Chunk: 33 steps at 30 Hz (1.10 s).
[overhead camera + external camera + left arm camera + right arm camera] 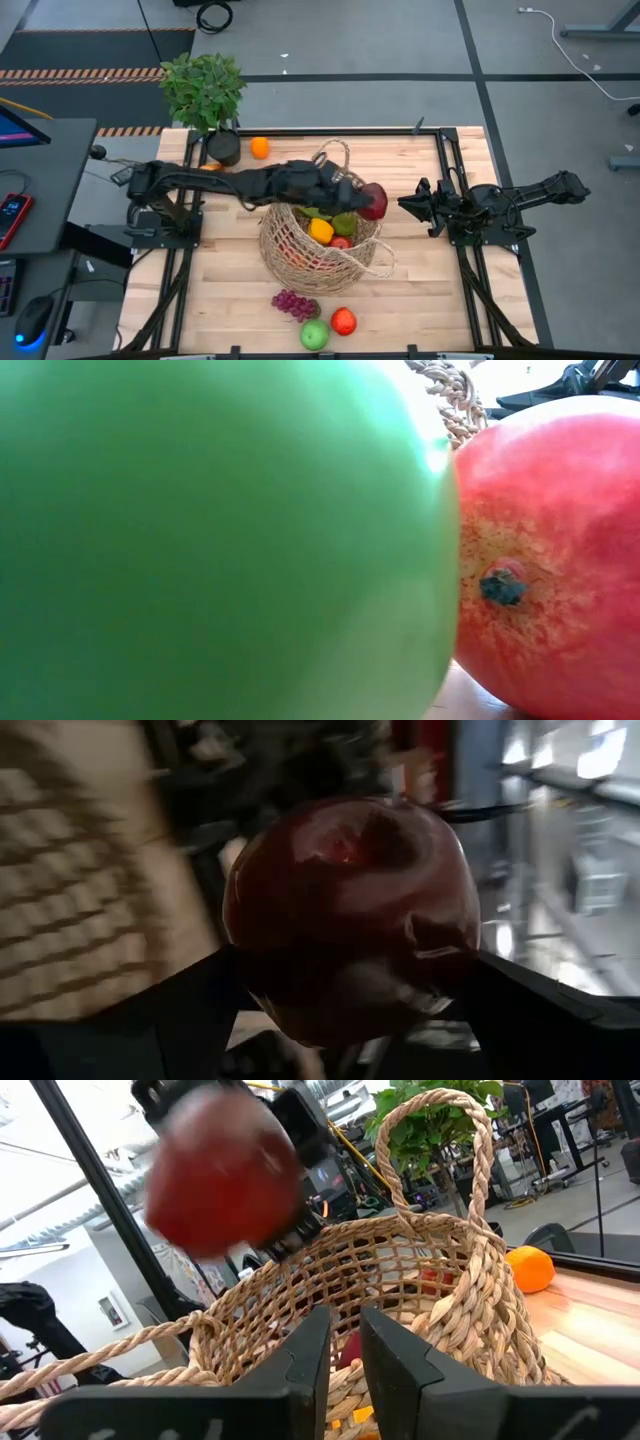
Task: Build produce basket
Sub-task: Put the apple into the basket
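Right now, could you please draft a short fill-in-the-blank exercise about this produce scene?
1. The left claw grips a dark red ____ over the basket.
2. The right claw, beside the basket, has its fingers ____.
3. The orange lies on the table beside the potted ____.
4. Near the front edge, the purple grapes lie next to a ____ apple and a red fruit.

Missing words: apple; shut; plant; green

In the low view a green apple [220, 530] and a red apple [560, 550] fill the picture, both cut off by its edges and hiding nearly all of the basket [455, 395]. The dark red apple [225, 1175] in the left pincer [350, 990] is fairly sharp, but beyond it the room is smeared.
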Motion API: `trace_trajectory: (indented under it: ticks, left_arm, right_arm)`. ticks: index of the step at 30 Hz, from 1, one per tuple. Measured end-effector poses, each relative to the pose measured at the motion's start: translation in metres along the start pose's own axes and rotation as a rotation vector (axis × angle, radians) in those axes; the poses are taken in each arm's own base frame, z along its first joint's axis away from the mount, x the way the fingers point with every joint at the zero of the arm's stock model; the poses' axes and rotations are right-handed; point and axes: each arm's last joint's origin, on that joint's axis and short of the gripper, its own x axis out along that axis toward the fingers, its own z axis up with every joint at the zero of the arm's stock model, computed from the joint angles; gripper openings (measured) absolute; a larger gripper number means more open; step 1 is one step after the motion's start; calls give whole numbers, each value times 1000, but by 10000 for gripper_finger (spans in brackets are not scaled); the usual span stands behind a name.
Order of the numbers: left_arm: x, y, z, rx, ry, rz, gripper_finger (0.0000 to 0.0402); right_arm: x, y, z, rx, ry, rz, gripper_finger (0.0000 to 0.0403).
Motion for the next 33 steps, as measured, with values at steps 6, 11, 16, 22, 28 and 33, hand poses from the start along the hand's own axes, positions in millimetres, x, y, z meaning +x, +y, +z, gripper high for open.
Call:
trace_trajectory:
  ticks: [6,11,16,22,28,33]
  left_arm:
    - [10,29,0,24,54,202,346]
    - [4,52,-2,94,-27,468,346]
    - [-2,63,-2,127,-60,602,346]
    - [6,76,-5,166,-42,659,346]
    - [9,84,-9,149,3,685,346]
    - [12,84,-10,218,61,661,346]
  right_arm:
    - [0,0,0,0,0,0,64]
    - [0,0,0,0,0,0,64]
    - [0,0,0,0,0,0,64]
    - [0,0,0,0,0,0,64]
    - [0,0,0,1,-3,1,64]
    - [0,0,0,0,0,0,64]
